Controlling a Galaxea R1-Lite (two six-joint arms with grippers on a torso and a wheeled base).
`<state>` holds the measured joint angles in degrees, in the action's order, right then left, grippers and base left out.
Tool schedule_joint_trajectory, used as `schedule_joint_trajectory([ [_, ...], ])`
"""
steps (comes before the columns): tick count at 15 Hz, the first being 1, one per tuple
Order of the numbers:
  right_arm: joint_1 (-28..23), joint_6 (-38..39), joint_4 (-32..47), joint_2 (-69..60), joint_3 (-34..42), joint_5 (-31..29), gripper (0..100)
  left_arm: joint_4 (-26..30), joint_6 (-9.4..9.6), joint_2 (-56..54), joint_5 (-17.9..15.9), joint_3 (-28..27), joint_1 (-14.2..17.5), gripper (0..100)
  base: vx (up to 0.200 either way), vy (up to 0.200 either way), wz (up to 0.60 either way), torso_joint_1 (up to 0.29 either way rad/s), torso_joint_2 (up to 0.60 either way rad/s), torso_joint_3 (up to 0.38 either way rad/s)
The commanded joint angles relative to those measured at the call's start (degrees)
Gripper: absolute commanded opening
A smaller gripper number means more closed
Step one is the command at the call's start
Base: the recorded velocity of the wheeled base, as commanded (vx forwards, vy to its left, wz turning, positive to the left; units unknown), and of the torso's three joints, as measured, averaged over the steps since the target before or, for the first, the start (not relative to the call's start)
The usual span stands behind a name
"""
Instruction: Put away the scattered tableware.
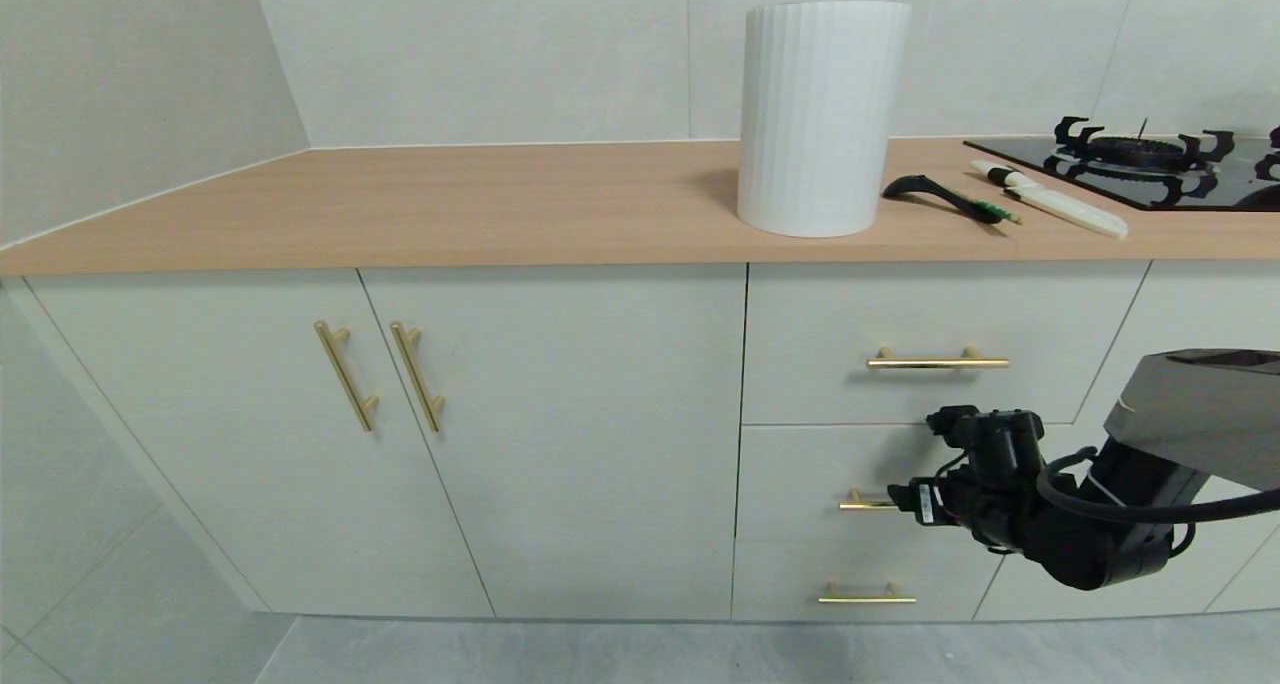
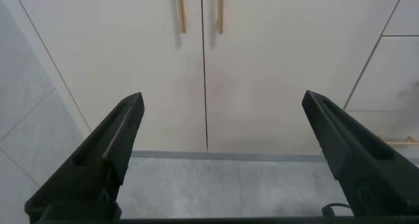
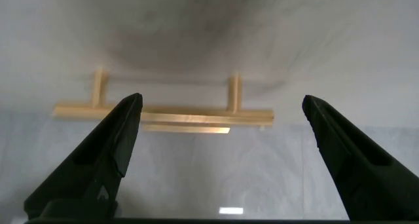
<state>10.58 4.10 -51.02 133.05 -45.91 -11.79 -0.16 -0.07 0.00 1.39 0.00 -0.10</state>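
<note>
The worktop (image 1: 500, 204) carries a tall white ribbed tub (image 1: 820, 114), and just beside it, towards the hob (image 1: 1130, 169), lie the two scattered pieces. Below them, your right pincer (image 1: 920, 459) sits at the middle drawer (image 1: 800, 464), its fingers spread with the brass handle (image 3: 163, 116) running behind the left one. That bar looks rigid and smooth, so close squarely on its middle or the pads may slide. The left pincer (image 2: 222, 99) is spread too, holding nothing, low before the cupboard doors (image 2: 262, 67). The white knife (image 1: 1050, 199) looks stiff, light and possibly brittle, so take it by the handle end, which you cannot tell for sure from here. The black-handled tool (image 1: 940, 196) is slim, curved and likely slippery, so pinch across the thick part of its grip.
</note>
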Motion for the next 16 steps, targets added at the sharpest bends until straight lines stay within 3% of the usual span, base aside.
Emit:
schedule_joint_trajectory([
  [1,0.1,-0.1,-1.3,3.1,-0.6,-1.0,100,0.0,-0.01,0.1,0.0,0.0,0.0,100,0.0,0.0,0.0,0.0,0.0,0.0],
  [16,0.2,-0.6,-0.8,4.8,0.4,-1.1,100,0.0,-0.01,0.1,0.0,0.0,0.0,100,0.0,0.0,0.0,0.0,0.0,0.0],
])
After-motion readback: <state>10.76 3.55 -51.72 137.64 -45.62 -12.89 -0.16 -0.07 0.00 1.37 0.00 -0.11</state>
